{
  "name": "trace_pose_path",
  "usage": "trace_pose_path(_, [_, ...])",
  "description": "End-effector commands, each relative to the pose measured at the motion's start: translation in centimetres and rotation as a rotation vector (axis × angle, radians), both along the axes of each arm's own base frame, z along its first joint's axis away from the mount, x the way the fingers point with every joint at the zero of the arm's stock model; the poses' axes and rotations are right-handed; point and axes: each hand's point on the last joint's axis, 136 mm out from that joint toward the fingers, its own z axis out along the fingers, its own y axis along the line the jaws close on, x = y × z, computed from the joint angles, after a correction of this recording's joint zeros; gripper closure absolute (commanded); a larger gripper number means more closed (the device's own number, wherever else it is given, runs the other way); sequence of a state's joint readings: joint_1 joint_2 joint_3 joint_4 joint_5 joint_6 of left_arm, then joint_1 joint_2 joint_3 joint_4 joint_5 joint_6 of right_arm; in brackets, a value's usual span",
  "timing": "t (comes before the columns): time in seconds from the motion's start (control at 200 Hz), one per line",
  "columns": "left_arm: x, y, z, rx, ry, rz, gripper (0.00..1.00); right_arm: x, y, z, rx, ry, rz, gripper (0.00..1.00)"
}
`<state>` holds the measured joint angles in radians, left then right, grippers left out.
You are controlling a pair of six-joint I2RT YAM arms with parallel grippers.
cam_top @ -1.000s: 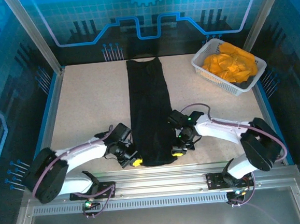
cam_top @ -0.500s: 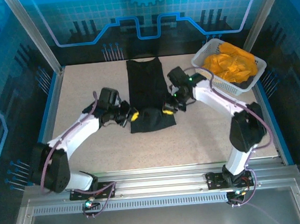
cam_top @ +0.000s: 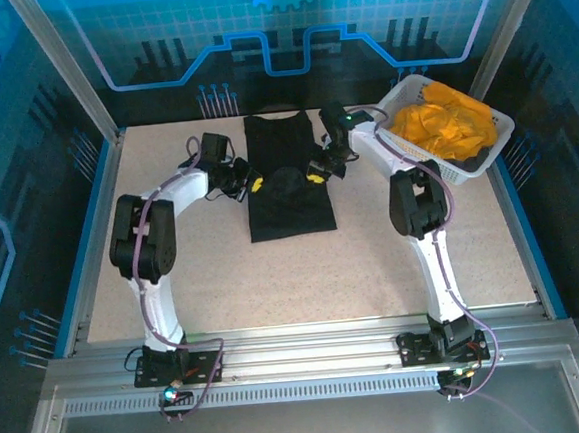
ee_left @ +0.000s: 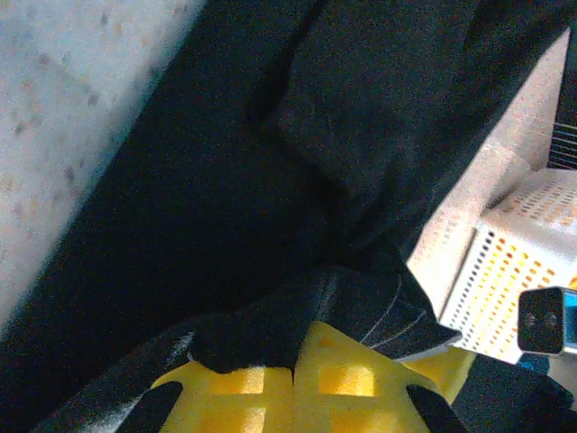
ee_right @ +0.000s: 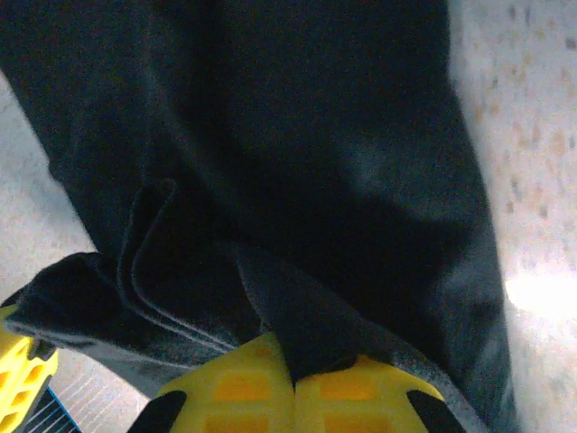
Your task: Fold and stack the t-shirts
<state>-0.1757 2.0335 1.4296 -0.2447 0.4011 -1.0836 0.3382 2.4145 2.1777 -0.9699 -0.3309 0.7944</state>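
Observation:
The black t-shirt (cam_top: 288, 192) lies at the far middle of the table, its near hem doubled back over its upper part. My left gripper (cam_top: 255, 185) is shut on the hem's left corner, black cloth (ee_left: 243, 347) pinched between its yellow fingers (ee_left: 352, 383). My right gripper (cam_top: 315, 174) is shut on the right corner, a fold of cloth (ee_right: 306, 338) caught between its yellow fingers (ee_right: 234, 392). Both hold the hem over the shirt's chest. Orange-yellow t-shirts (cam_top: 443, 121) sit heaped in the basket.
The white lattice basket (cam_top: 404, 138) stands at the far right corner, close to my right arm; its wall (ee_left: 514, 280) is also in the left wrist view. Speckled tabletop (cam_top: 304, 275) spreads bare toward the near edge. A blue rail (cam_top: 86, 243) borders the left side.
Both grippers have carried the shirt's near hem from the table's front edge far back over the shirt. The long black strip is now folded to about half its length.

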Motion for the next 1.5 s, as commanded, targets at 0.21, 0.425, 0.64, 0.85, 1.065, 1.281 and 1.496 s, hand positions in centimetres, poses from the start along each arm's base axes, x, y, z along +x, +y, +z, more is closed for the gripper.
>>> trace_pose_path(0.21, [-0.9,0.2,3.5,0.051,-0.134,-0.098,0.47,1.4,-2.1,6.3,0.112,-0.170,0.074,0.40])
trace_pose_path(0.425, [-13.0,1.3,1.0,0.110,0.011,-0.034,0.45,-7.2,-4.1,6.0,0.129,-0.138,0.052,0.32])
trace_pose_path(0.64, [-15.4,0.3,-2.2,0.003,0.076,0.058,0.45,-13.4,-2.8,1.9,0.176,-0.066,0.009,0.36])
trace_pose_path(0.85, [-14.0,0.0,-4.8,0.042,0.128,0.049,0.46,-14.2,-1.7,-2.5,0.130,0.038,0.006,0.42])
trace_pose_path(1.065, [-11.3,-0.4,-5.4,0.048,0.088,0.056,0.52,-13.3,-1.9,-5.1,0.057,0.092,-0.003,0.53])
trace_pose_path(1.281, [-8.4,-0.3,-4.6,0.048,0.018,0.065,0.66,-11.2,-2.1,-4.9,0.018,0.052,0.010,0.80])
trace_pose_path(1.496, [-7.0,0.5,-3.0,0.054,-0.040,0.075,1.00,-9.5,-1.7,-2.4,0.038,-0.008,0.037,1.00])
